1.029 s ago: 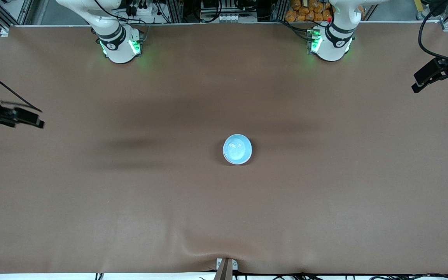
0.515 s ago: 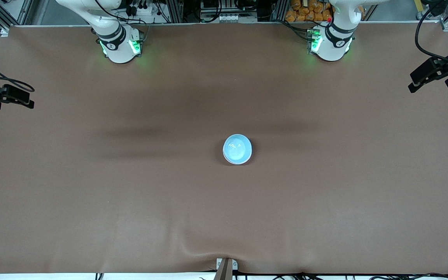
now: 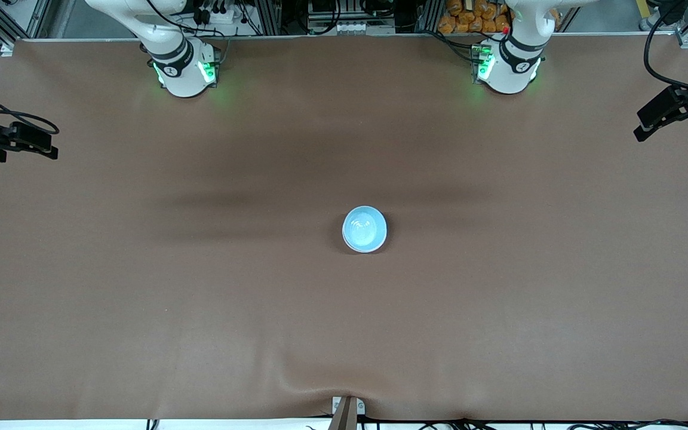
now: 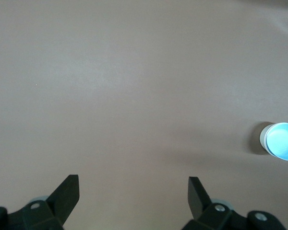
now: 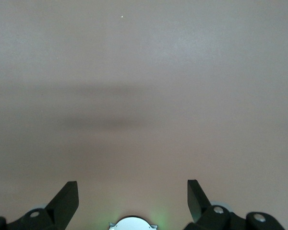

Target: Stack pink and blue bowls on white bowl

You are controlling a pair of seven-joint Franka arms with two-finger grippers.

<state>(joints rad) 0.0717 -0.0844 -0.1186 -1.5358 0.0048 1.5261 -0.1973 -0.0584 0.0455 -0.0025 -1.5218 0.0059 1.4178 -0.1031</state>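
The light blue bowl (image 3: 364, 229) stands upright at the middle of the table. It also shows in the left wrist view (image 4: 282, 142), where a pale wall shows under its rim. I cannot tell whether other bowls sit beneath it. No pink bowl and no separate white bowl are in view. My left gripper (image 3: 642, 128) is open and empty, up over the left arm's end of the table, and shows in its wrist view (image 4: 133, 184). My right gripper (image 3: 51, 143) is open and empty over the right arm's end and shows in its wrist view (image 5: 133, 189).
The brown table cover (image 3: 200, 310) has a wrinkle at the edge nearest the front camera. The two arm bases (image 3: 186, 68) (image 3: 508, 65) stand along the robots' edge. The right arm's base also shows in the right wrist view (image 5: 132, 224).
My right gripper has moved toward the robots' edge of the table. My left gripper has only shifted slightly. The blue bowl has not moved.
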